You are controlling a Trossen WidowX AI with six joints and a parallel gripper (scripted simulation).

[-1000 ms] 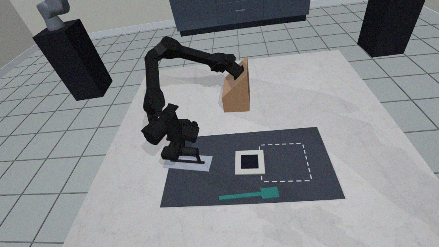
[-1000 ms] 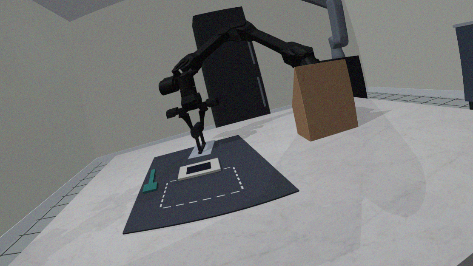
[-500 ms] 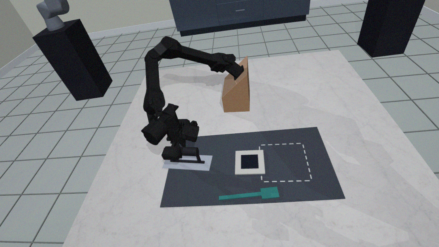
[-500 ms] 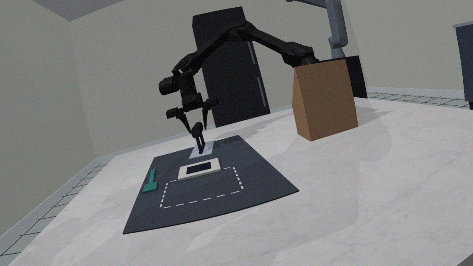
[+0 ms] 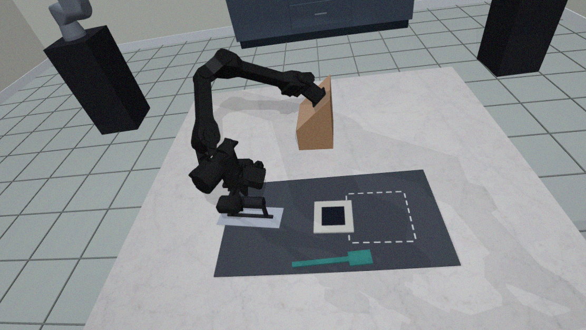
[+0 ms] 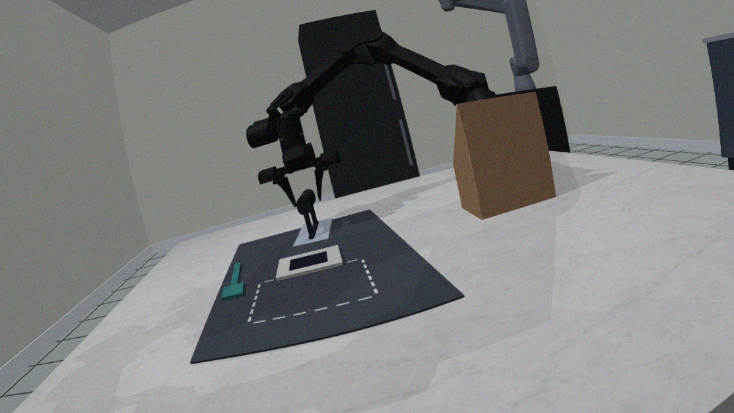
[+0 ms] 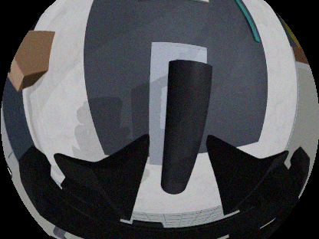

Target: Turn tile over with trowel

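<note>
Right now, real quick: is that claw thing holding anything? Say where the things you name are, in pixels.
Gripper (image 5: 237,194) (image 6: 307,202) (image 7: 179,139): open, holding nothing; its fingers stand apart on either side of the trowel's black handle (image 5: 254,201) (image 6: 305,198) (image 7: 188,111).
</note>
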